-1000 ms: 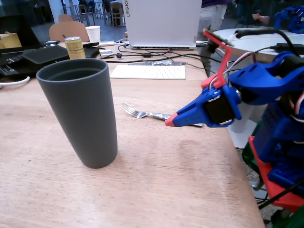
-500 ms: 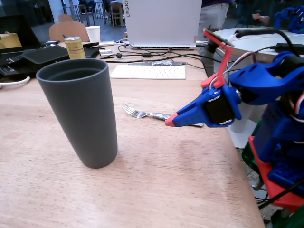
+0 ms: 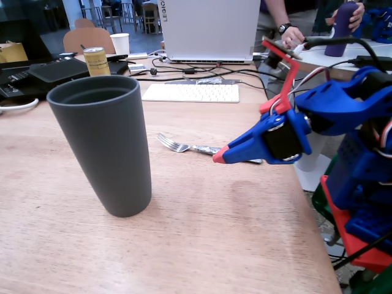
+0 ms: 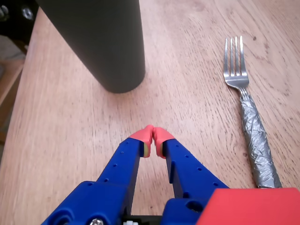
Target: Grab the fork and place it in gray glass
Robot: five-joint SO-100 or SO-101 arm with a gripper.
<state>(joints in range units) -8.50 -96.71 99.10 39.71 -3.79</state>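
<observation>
- So we're looking at the very start of this one, as far as we can judge: the reach for the fork [image 4: 247, 119] isn't done yet, nothing's been grabbed.
- The fork lies flat on the tabletop [image 3: 202, 233], tines pointing toward the gray glass [image 3: 103, 142] side in the fixed view, crinkly wrapped handle running back behind the gripper [image 3: 218, 156]. In the wrist view it sits off to the right of the gripper [image 4: 151, 136], apart from it, not between the fingers at all.
- The gray glass stands upright and empty-looking on the tabletop, left of the fork in the fixed view with a clear strip of wood between them. In the wrist view its base is ahead and a bit left of the fingertips.
- Gripper state: the two red tips are pressed together, nothing in between. It's holding nothing, and the tips hang just above the wood.
- Next move, we'd guess: spread the fingers, swing right in the wrist view to line up over the wrapped handle, then come down and close on it.
- The foil wrap probably gives better grip than bare metal would, so the handle's the part to go for.
</observation>
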